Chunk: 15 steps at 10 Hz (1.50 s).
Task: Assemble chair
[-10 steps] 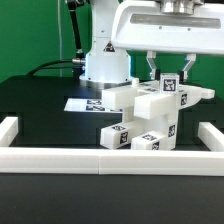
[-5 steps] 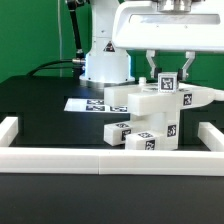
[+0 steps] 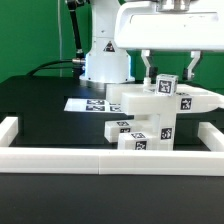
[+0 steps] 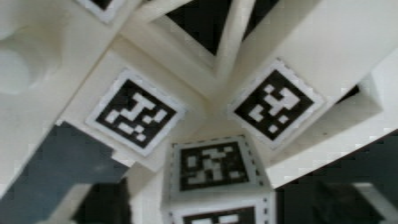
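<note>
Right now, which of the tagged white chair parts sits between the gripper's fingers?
The small tagged block on top of the chair assembly. It alone sits up between the gripper fingers; the other tagged blocks sit lower, near the table.

The chair (image 3: 152, 112) is plain white plastic, and its faces carry square tags (image 4: 139, 110) printed in black-and-white block patterns with white margins. The table (image 3: 40, 100) is black, the low border wall (image 3: 100, 159) around it is white, and the marker board (image 3: 85, 103) is white with black-and-white tags. The robot arm (image 3: 105, 40) is white with dark fingertips (image 3: 148, 66), before a green backdrop (image 3: 30, 35).
</note>
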Each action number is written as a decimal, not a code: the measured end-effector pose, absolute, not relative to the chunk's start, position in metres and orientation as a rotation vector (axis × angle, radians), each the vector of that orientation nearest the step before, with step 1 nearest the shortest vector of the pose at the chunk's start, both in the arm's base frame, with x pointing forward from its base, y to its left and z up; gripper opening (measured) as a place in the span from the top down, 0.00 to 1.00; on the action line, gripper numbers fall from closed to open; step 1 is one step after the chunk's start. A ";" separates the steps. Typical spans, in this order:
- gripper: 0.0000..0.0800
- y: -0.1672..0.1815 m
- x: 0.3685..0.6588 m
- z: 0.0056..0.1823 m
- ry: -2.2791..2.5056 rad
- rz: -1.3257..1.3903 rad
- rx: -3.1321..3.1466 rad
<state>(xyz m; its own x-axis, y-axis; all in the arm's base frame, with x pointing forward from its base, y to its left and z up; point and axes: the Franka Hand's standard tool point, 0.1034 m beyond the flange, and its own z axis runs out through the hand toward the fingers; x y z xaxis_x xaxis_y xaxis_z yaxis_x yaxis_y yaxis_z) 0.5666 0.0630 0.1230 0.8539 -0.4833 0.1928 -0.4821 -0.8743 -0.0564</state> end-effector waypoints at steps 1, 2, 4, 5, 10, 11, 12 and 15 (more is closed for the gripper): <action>0.23 0.064 0.567 0.125 0.773 -0.319 -3.020; 0.20 0.064 0.568 0.128 0.718 -0.322 -3.032; 0.19 0.062 0.562 0.136 0.540 -0.246 -3.070; 0.19 0.061 0.562 0.139 0.504 -0.218 -3.078; 0.19 0.062 0.560 0.142 0.549 -0.199 -3.047; 0.19 0.061 0.557 0.147 0.600 -0.127 -2.999; 0.19 0.058 0.560 0.152 0.649 -0.074 -2.956; 0.19 0.057 0.561 0.152 0.635 -0.075 -2.962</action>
<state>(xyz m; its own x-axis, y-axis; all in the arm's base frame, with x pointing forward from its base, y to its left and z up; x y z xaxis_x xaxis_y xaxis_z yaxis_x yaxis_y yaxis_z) 0.5614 0.0570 0.1517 0.9114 -0.4108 0.0250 -0.4053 -0.9064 -0.1188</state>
